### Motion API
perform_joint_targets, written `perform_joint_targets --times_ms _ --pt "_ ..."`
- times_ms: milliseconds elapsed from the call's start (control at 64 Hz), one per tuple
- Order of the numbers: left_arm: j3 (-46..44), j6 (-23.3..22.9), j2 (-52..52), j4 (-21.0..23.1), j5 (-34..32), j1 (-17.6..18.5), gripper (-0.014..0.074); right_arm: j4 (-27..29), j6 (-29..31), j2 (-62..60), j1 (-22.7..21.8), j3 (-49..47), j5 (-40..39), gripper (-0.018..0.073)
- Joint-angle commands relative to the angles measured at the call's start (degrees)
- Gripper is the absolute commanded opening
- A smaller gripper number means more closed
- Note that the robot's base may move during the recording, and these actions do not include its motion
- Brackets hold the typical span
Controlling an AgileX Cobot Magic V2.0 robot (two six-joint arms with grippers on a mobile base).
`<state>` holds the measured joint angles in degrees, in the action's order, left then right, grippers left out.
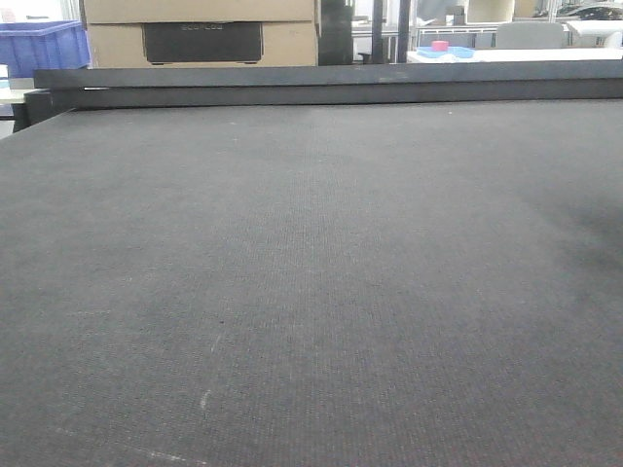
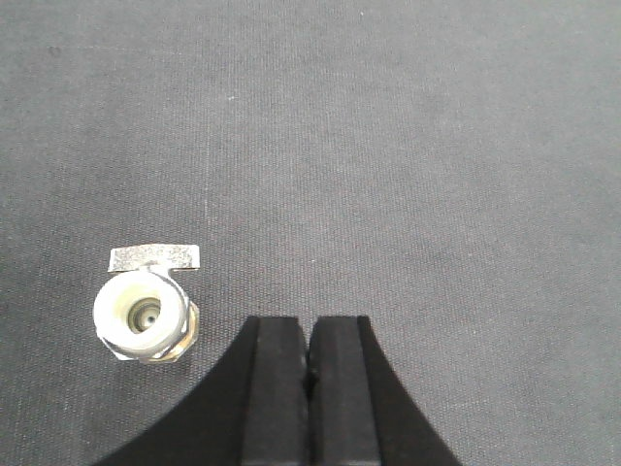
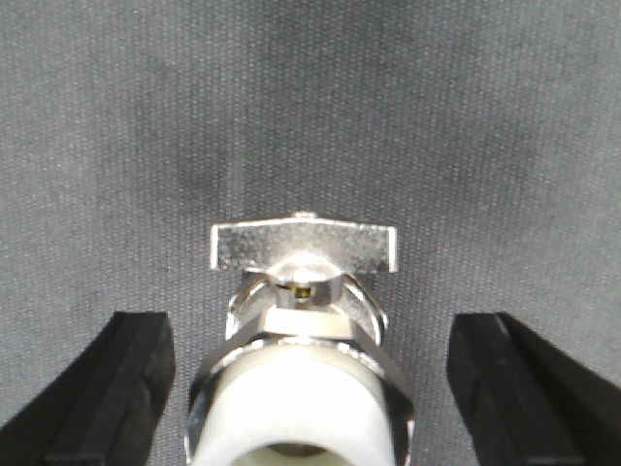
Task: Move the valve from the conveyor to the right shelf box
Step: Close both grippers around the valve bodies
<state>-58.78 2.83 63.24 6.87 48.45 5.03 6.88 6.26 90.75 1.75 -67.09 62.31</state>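
1. Right gripper (image 3: 310,325): open wide. In the right wrist view its two black fingers (image 3: 121,388) stand at the lower left and lower right, with a clear gap between each finger and the part in the middle.
2. Valve (image 3: 303,379): sits between the spread fingers of the right gripper, touching neither. Its white round end faces the camera. Above that are a bright metal hex body and a flat metal handle lying crosswise.
3. Left gripper (image 2: 310,374): closed on nothing, its two black pads pressed together at the bottom centre of the left wrist view.
4. Valve (image 2: 146,316), left wrist view: rests on the belt just beside the left gripper, on the left of the picture and apart from the pads. The white end points up and the handle lies on its far side.
5. Conveyor (image 1: 311,292): dark grey woven belt under the valve in both wrist views. No belt edge shows in either, so the valve's distance from the edges cannot be told.
6. Front view: shows only bare belt up to the far edge, where a dark rail (image 1: 331,86) runs across. Neither the grippers nor the valve appear.
7. Beyond the far edge: a cardboard box (image 1: 200,34) and a blue crate (image 1: 44,47).
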Motion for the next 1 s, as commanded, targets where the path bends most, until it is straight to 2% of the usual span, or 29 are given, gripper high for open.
perform_joint_targets --times_ms 0,250,469,594,750,875,984 --pt "-0.4 -0.5 0.0 0.6 -0.8 -0.1 -0.0111 -0.8 0.4 0.0 -0.3 0.0 0.0 0.0461" --pt "-0.4 -0.5 0.0 0.6 0.0 -0.1 -0.0111 -0.8 0.4 0.0 -0.3 0.0 0.3 0.0412" --pt "-0.4 -0.5 0.0 0.6 0.3 -0.1 -0.0111 -0.8 0.4 0.0 -0.3 0.0 1.8 0.0302" --pt "-0.4 -0.5 0.0 0.6 0.3 -0.1 -0.0111 -0.8 0.4 0.0 -0.3 0.0 3.0 0.0148" --pt "-0.4 -0.5 0.0 0.6 0.3 -0.1 -0.0111 -0.8 0.4 0.0 -0.3 0.0 3.0 -0.0172" --pt "-0.4 -0.5 0.0 0.0 0.3 -0.1 -0.0111 -0.8 0.4 0.0 -0.3 0.0 2.8 -0.0162" --pt "-0.4 -2.5 0.0 -0.5 0.7 -2.8 -0.0111 -0.8 0.4 0.0 -0.3 0.0 2.8 -0.0162"
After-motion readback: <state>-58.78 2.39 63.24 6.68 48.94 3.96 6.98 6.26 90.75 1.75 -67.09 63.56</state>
